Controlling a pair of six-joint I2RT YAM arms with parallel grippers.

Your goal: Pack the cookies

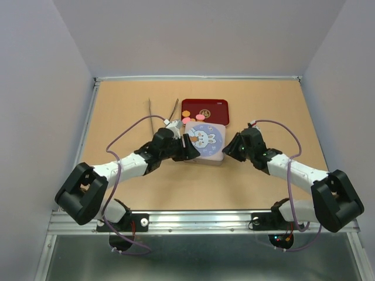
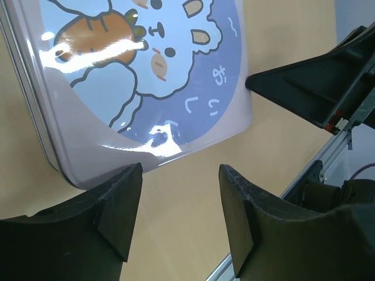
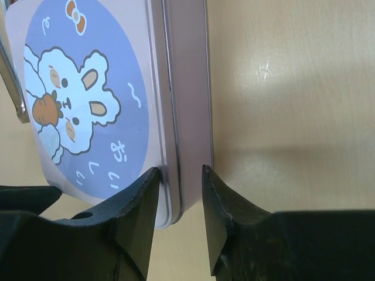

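Cookies (image 1: 187, 120) on tray (image 1: 218, 106), tin (image 1: 205, 139) (lid on), right gripper (image 3: 180, 170) at its edge

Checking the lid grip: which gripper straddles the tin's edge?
The right gripper; its fingers flank the tin's side, while the left gripper sits open off a corner.

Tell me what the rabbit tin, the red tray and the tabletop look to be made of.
The tin is likely thin metal: pink sides, a seam line along its edge, and a glossy printed lid that throws glare. The tray is dark red and smooth, perhaps lacquer or plastic; it is too far away to tell. The tabletop is a tan, wood-look board with a soft sheen.
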